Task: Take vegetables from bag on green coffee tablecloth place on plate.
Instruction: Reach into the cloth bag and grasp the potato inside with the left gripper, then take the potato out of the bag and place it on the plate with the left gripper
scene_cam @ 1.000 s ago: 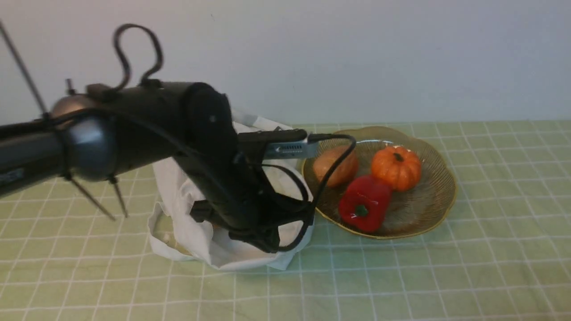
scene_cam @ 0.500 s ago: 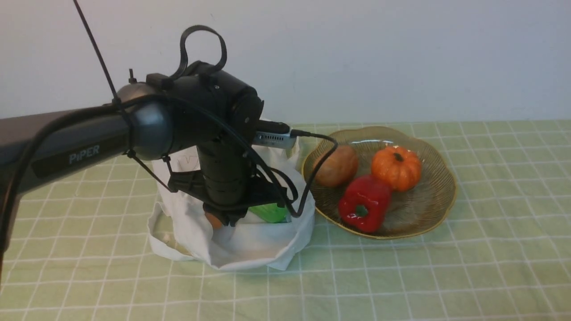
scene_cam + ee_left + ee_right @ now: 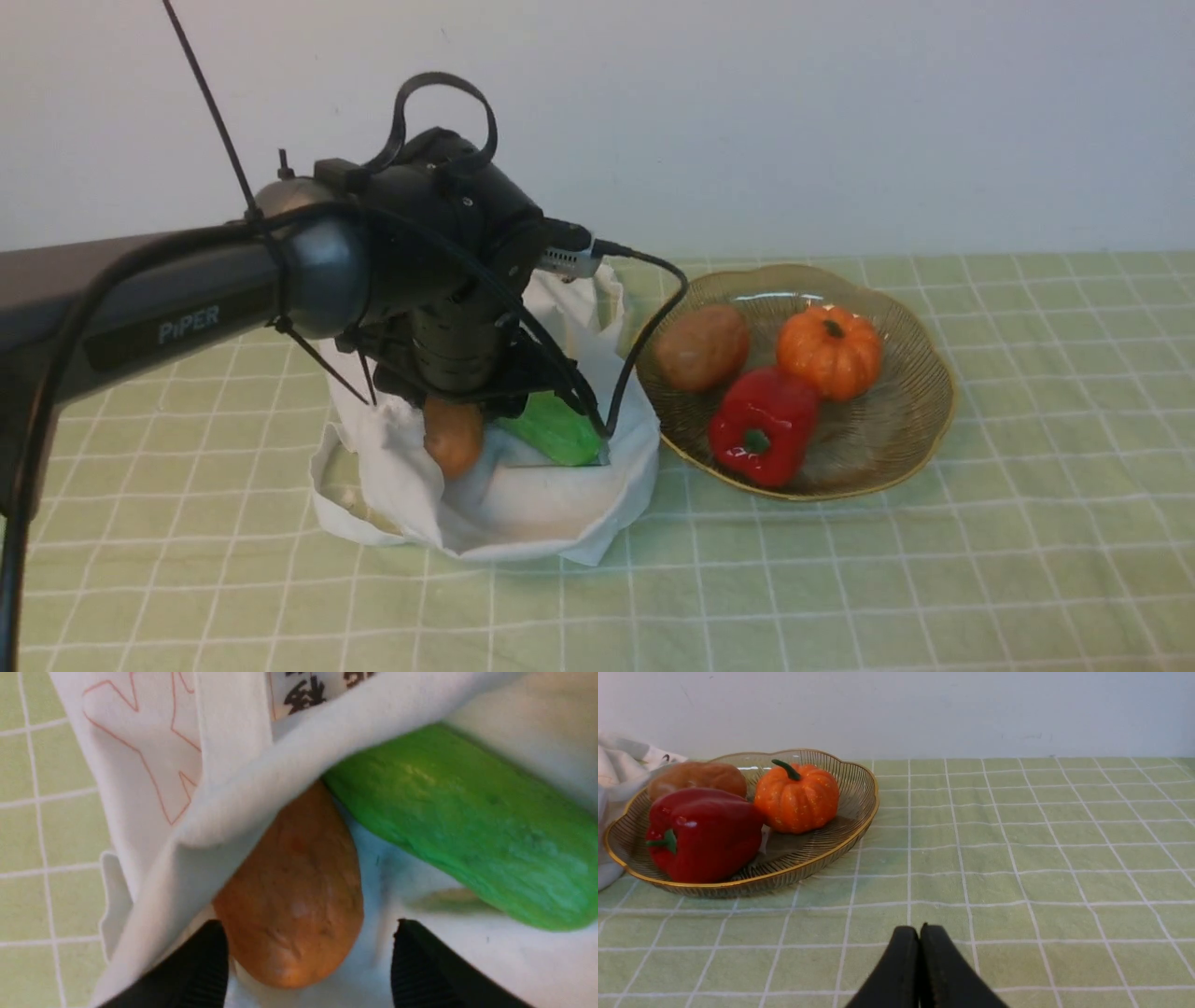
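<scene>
The white bag point(image 3: 523, 504) lies open on the green checked tablecloth point(image 3: 840, 579), left of the gold wire plate point(image 3: 929, 411). In the bag lie a brown potato point(image 3: 453, 437) and a green cucumber point(image 3: 551, 431). My left arm's wrist point(image 3: 448, 345) hangs over the bag's mouth. In the left wrist view my left gripper point(image 3: 308, 933) is open, its jaws either side of the near end of the potato point(image 3: 294, 891), with the cucumber point(image 3: 467, 821) beside it and a fold of the bag point(image 3: 233, 779) over the potato's far end. My right gripper point(image 3: 920, 933) is shut and empty, low over the cloth.
The plate holds another brown potato point(image 3: 700, 347), an orange pumpkin point(image 3: 829, 351) and a red pepper point(image 3: 761, 425); all three also show in the right wrist view, on the plate point(image 3: 859, 826). A pale wall stands behind the table.
My left wrist has swung back to the left above the bag, uncovering the potato and the cucumber inside. The plate and its contents have not moved.
</scene>
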Robot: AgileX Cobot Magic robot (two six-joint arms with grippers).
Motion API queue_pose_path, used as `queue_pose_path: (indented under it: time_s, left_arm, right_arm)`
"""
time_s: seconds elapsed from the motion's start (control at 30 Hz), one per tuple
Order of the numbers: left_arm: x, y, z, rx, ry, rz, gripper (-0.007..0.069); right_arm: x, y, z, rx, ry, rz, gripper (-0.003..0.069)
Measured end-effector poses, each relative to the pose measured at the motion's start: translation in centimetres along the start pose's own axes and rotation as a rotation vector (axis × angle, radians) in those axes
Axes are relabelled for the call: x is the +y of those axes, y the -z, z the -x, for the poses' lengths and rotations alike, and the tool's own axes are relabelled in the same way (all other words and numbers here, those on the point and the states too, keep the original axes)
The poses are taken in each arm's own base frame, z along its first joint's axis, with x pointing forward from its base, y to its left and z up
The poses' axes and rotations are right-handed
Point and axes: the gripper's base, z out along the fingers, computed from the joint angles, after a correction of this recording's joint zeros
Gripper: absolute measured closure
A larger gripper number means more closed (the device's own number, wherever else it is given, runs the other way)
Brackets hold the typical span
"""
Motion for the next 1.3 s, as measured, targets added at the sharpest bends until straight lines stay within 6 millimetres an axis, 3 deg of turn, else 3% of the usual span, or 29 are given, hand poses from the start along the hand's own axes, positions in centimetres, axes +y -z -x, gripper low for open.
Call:
queue_pose_path:
  time_s: [0.27,0.53,0.9,1.03,1.13,1.3]
  left_arm:
    - [-0.8,-1.4,0.2,-0.026,0.026,-0.034,0.0166]
    - [0.8,-1.7,0.9,-0.084,0.052,0.105,0.0165]
    - [0.2,-4.8,0.2,-0.024,0.069,0.151,0.0165]
    - [0.1,-5.1,0.3,-0.023,0.063,0.157,0.0172]
    - [0.1,-5.1,0.3,-0.021,0.054,0.157,0.022]
    - [-0.1,-4.5,0.1,0.007,0.023,0.115,0.022]
  right_arm:
    - [0.0,0.0,0.0,0.0,0.0,0.0,0.0674]
    - [0.0,0.0,0.0,0.0,0.0,0.0,0.0674]
    - [0.0,0.0,0.0,0.0,0.0,0.0,0.0674]
    - [0.0,0.0,0.0,0.0,0.0,0.0,0.0674]
    - [0.0,0.0,0.0,0.0,0.0,0.0,0.0674]
    - [0.0,0.0,0.0,0.0,0.0,0.0,0.0674]
